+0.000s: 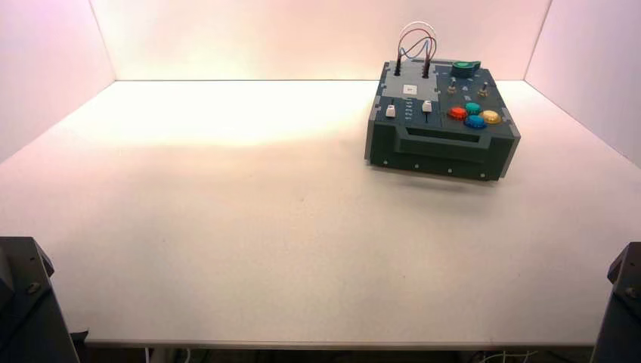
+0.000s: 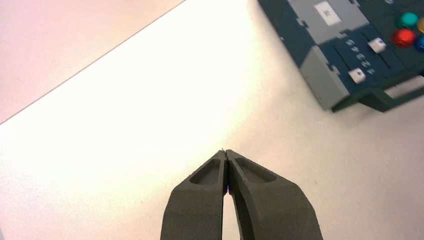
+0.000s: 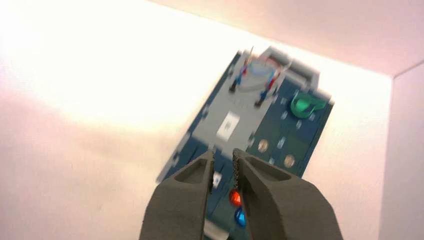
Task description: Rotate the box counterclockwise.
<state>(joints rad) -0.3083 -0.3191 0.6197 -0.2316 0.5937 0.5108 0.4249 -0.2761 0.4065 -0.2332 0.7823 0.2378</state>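
The dark teal-grey box (image 1: 442, 140) stands at the back right of the table, its handle side facing me. On top are red (image 1: 457, 113), green, blue and yellow buttons, a green knob (image 1: 465, 68), looped wires (image 1: 416, 38) and a light-grey panel (image 1: 412, 79). My left gripper (image 2: 225, 152) is shut and empty over bare table, well short of the box (image 2: 325, 85). My right gripper (image 3: 223, 152) points toward the box (image 3: 260, 125) with its fingers a narrow gap apart, holding nothing. Neither gripper shows in the high view.
The white table (image 1: 227, 227) is walled at the back and both sides. The arm bases sit at its front corners, left (image 1: 23, 302) and right (image 1: 623, 302). Two white-capped sliders (image 2: 357, 75) sit on the box's left part.
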